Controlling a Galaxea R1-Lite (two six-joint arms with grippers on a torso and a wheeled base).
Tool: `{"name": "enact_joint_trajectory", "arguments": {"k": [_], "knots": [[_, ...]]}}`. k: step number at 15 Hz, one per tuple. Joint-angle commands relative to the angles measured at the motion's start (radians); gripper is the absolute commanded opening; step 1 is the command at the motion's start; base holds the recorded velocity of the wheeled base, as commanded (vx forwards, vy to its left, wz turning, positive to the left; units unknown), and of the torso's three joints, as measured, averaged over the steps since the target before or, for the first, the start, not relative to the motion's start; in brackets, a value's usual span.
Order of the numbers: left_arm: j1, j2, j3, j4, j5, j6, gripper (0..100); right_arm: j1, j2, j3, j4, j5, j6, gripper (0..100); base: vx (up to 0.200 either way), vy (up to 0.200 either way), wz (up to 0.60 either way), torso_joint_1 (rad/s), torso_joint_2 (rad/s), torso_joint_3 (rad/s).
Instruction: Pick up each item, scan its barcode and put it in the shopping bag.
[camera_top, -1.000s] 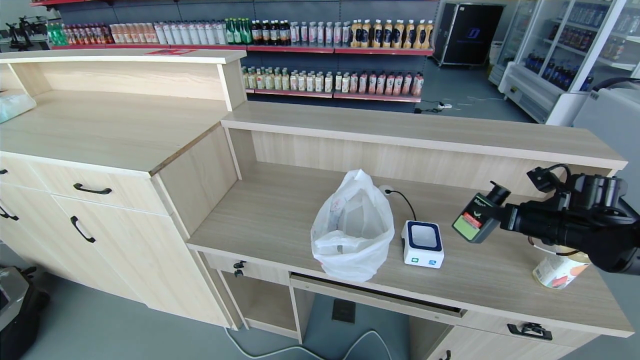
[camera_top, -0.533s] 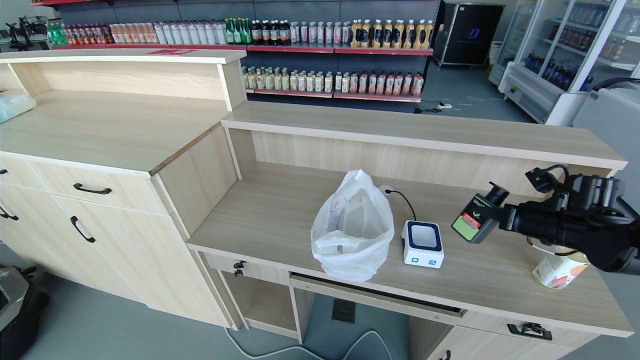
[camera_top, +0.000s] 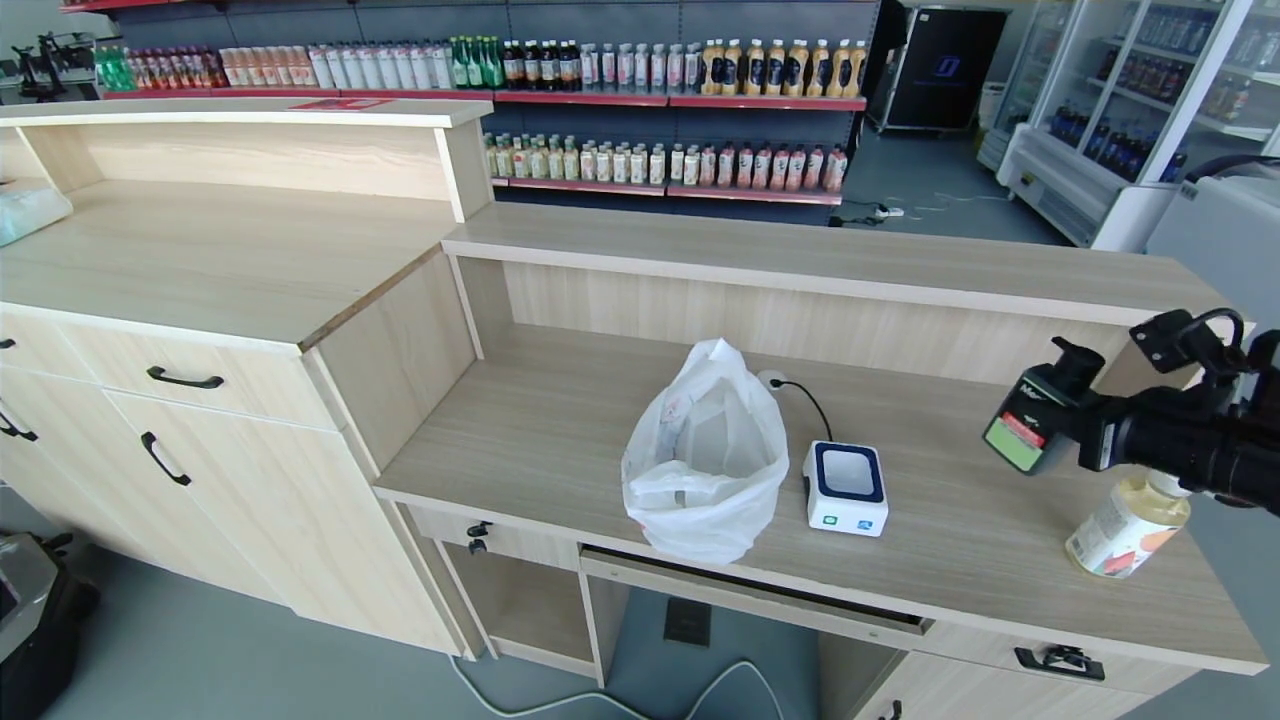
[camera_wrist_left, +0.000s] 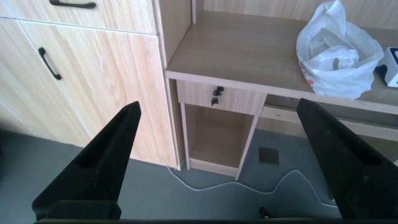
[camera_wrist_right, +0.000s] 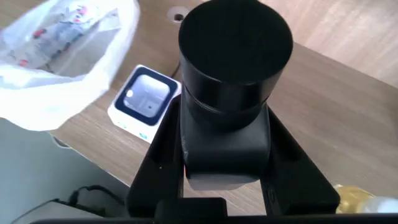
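Right hand (camera_top: 1085, 442) is clamped on the dark bottle (camera_top: 1030, 425), holding it tilted in the air, well right of the scanner (camera_top: 846, 488) and above the worktop (camera_top: 560, 430). Left hand (camera_wrist_left: 217, 106) is spread wide with nothing in it, high up and well left of the scanner. Bag (camera_top: 705, 465) stands open just left of the scanner. Pale bottle (camera_top: 1125, 525) is upright on the worktop, further right of the scanner than the held one.

I read this as pick done, scan pending. Next I need to carry the dark bottle across over the scanner window with the barcode facing it. Can't tell from here where the barcode sits, so expect a wrist roll. Then on past the scanner and down into the bag mouth.
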Motion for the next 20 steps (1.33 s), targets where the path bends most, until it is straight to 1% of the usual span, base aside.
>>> {"name": "enact_joint_trajectory", "arguments": {"k": [1,2,4,6,8,9,11,12,13,14,15,16,19,20], "knots": [[0.0,0.0,0.0,0.0,0.0,0.0,100,-0.107,-0.141,0.082,0.058,-0.181,-0.172,0,0.0,0.0,0.0,0.0,0.0,0.0],[0.0,0.0,0.0,0.0,0.0,0.0,100,-0.112,-0.148,0.08,0.052,-0.247,-0.188,0,0.0,0.0,0.0,0.0,0.0,0.0],[0.0,0.002,0.0,0.0,0.0,0.0,100,-0.113,-0.154,0.077,0.037,-0.258,-0.192,0,0.0,0.0,0.0,0.0,0.0,0.0],[0.0,0.0,0.0,0.0,0.0,0.0,100,-0.105,-0.161,0.08,-0.018,-0.258,-0.218,0,0.0,0.0,0.6,0.005,0.01,0.002],[0.0,0.0,0.0,0.0,0.0,0.0,100,-0.066,-0.156,0.073,-0.097,-0.272,-0.224,0,0.0,0.0,0.6,-0.002,0.0,0.005],[0.0,0.0,0.0,0.0,0.0,0.0,100,-0.039,-0.148,0.054,-0.127,-0.296,-0.223,0,0.0,0.0,0.6,0.002,0.01,0.002],[0.0,0.0,0.0,0.0,0.0,0.0,100,0.013,-0.104,0.004,-0.146,-0.347,-0.218,0,0.0,0.0,0.6,0.005,0.0,0.002],[0.0,0.002,0.0,0.0,0.001,0.0,100,0.04,-0.072,-0.01,-0.149,-0.362,-0.2,0,0.0,0.0,0.6,0.002,0.0,0.002],[0.0,0.0,0.0,0.0,0.0,0.0,100,0.056,-0.052,-0.018,-0.149,-0.359,-0.162,0,0.0,0.0,0.0,0.0,0.0,0.0],[0.0,0.0,0.0,0.0,0.0,0.0,100,0.103,0.022,-0.058,-0.14,-0.356,-0.031,0,0.0,0.0,0.0,0.0,0.0,0.0],[0.0,0.002,0.0,0.0,0.0,0.0,100,0.119,0.043,-0.067,-0.14,-0.356,0.003,0,0.0,0.0,0.0,0.0,0.0,0.0],[0.0,0.002,0.0,0.0,0.0,0.0,100,0.151,0.106,-0.084,-0.14,-0.356,0.064,0,0.0,0.0,0.0,0.0,0.0,0.0],[0.0,0.0,0.0,0.0,0.0,0.0,100,0.18,0.175,-0.075,-0.133,-0.355,0.07,0,0.0,0.0,0.0,0.0,0.0,0.0],[0.0,0.0,0.0,0.0,0.0,0.0,100,0.203,0.215,-0.073,-0.132,-0.355,0.073,0,0.0,0.0,0.0,0.0,0.0,0.0]]}}
